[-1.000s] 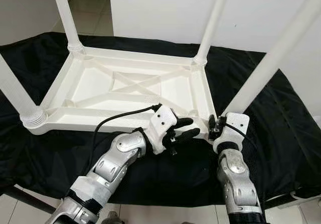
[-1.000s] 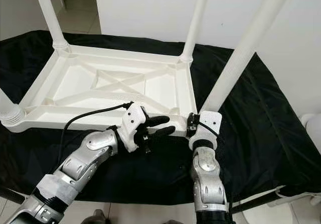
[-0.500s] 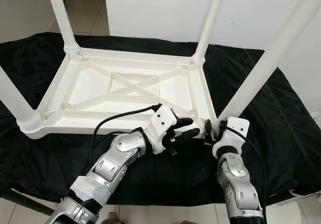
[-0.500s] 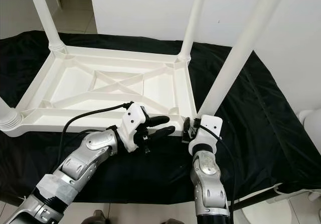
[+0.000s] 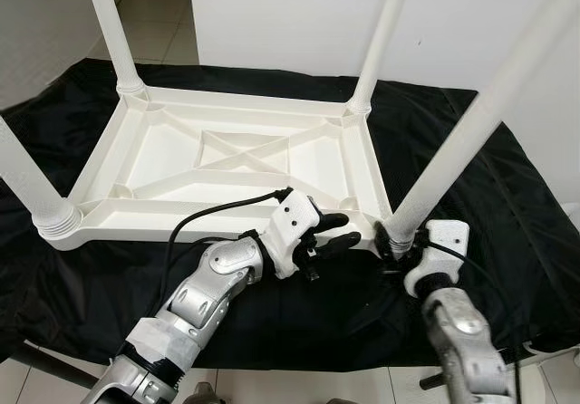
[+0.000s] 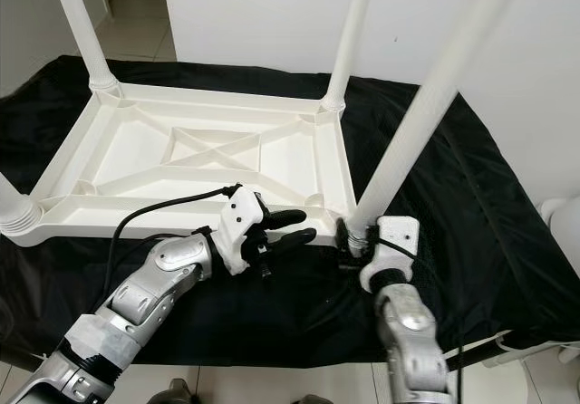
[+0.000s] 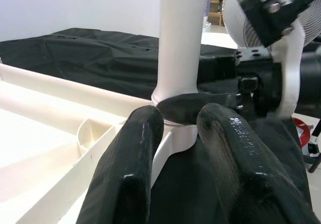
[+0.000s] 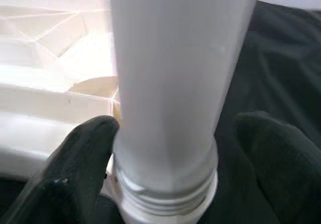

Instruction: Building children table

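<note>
A white plastic children's table (image 5: 181, 212) lies upside down on a black cloth (image 5: 507, 205), with its legs pointing up. My right gripper (image 5: 394, 241) is open at the threaded base of the near right leg (image 5: 471, 123). In the right wrist view its fingers (image 8: 80, 169) stand on either side of that leg (image 8: 170, 73); one touches the collar, the other sits a little apart. My left gripper (image 5: 349, 229) hovers open just left of that corner, holding nothing. The left wrist view shows its fingers (image 7: 130, 174) aimed at the leg base (image 7: 183, 38).
Three more legs stand at the far left (image 5: 109, 24), far right (image 5: 385, 33) and near left (image 5: 23, 173) corners. The cloth's front edge (image 5: 344, 359) runs just beyond my forearms, with floor below. A white wall (image 5: 290, 14) rises behind.
My right wrist has swung to the right around the base of the near right leg, and its fingers now sit on either side of the collar. The left arm has stayed put.
</note>
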Tool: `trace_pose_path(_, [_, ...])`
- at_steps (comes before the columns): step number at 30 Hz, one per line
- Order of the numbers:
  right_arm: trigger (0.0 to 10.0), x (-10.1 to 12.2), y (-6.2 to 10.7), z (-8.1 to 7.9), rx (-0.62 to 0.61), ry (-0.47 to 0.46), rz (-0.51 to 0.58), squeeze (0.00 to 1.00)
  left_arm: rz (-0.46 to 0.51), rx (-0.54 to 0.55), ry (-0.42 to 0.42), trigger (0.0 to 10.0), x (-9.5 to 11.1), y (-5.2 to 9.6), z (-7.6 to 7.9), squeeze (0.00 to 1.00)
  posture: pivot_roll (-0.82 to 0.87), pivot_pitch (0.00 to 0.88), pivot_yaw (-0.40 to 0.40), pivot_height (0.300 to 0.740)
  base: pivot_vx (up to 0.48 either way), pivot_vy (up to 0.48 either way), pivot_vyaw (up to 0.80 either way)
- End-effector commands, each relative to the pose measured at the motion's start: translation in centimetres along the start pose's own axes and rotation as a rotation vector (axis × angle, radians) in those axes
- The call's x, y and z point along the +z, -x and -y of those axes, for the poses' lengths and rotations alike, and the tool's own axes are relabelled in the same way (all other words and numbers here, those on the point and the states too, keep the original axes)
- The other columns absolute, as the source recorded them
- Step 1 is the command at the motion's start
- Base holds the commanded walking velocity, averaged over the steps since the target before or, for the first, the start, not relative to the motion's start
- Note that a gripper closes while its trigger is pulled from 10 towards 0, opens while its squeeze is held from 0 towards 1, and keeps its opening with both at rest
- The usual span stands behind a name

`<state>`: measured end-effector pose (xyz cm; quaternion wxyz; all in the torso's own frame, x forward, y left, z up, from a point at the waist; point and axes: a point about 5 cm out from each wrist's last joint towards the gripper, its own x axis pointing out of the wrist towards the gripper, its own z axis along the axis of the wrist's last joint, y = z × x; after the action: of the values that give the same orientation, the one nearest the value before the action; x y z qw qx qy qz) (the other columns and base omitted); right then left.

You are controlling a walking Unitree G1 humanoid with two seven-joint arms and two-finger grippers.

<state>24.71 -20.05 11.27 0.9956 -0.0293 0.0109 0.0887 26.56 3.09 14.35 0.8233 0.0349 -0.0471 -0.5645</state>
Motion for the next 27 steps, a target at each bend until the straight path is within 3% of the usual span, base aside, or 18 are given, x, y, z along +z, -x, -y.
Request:
trace_pose_path(1, [10.0,0.5,-0.2,0.8,0.072,0.014,0.024,0.0,0.002,-0.073,-0.021,10.0,0.1,0.0,0.6,0.0,0.01,0.001,-0.053,0.74,0.0,0.0,0.0])
trace_pose_path(3, [10.0,0.5,-0.2,0.8,0.072,0.014,0.024,0.0,0.002,-0.073,-0.021,10.0,0.1,0.0,0.6,0.0,0.01,0.001,-0.053,0.74,0.0,0.0,0.0])
trace_pose_path(5, [10.0,1.2,-1.3,1.2,0.206,0.051,0.033,0.0,0.007,-0.072,-0.027,10.0,0.3,-0.2,0.4,0.0,0.01,0.0,-0.045,0.74,0.0,0.0,0.0])
trace_pose_path(7, [10.0,1.4,-1.8,1.2,0.258,0.068,0.026,0.0,0.009,-0.074,-0.029,10.0,0.4,-0.3,0.3,0.0,0.01,0.0,-0.038,0.74,0.0,0.0,0.0])
trace_pose_path(16, [10.0,1.0,-3.6,1.0,0.413,0.12,-0.024,0.0,0.003,-0.108,-0.042,10.0,0.5,-0.6,0.1,0.0,0.01,0.0,-0.014,0.74,0.0,0.0,0.0])
trace_pose_path(17, [2.3,0.7,-3.7,0.9,0.43,0.124,-0.034,0.0,0.004,-0.11,-0.045,10.0,0.6,-0.7,0.0,0.0,0.0,0.0,-0.01,0.74,0.0,0.0,0.0])
trace_pose_path(18, [2.3,0.7,-3.7,0.9,0.43,0.124,-0.034,0.0,0.004,-0.11,-0.045,10.0,0.6,-0.7,0.0,0.0,0.0,0.0,-0.01,0.74,0.0,0.0,0.0])
trace_pose_path(19, [0.0,0.5,-3.7,0.8,0.446,0.124,-0.044,0.0,0.006,-0.112,-0.046,10.0,0.7,-0.7,0.0,0.0,0.0,0.0,-0.006,0.74,0.0,0.0,0.0])
trace_pose_path(27, [0.0,-0.4,-2.7,1.2,0.451,0.084,-0.067,0.0,0.009,-0.136,-0.044,10.0,0.7,-1.1,0.1,0.0,-0.03,0.0,0.016,0.74,0.0,0.0,0.0])
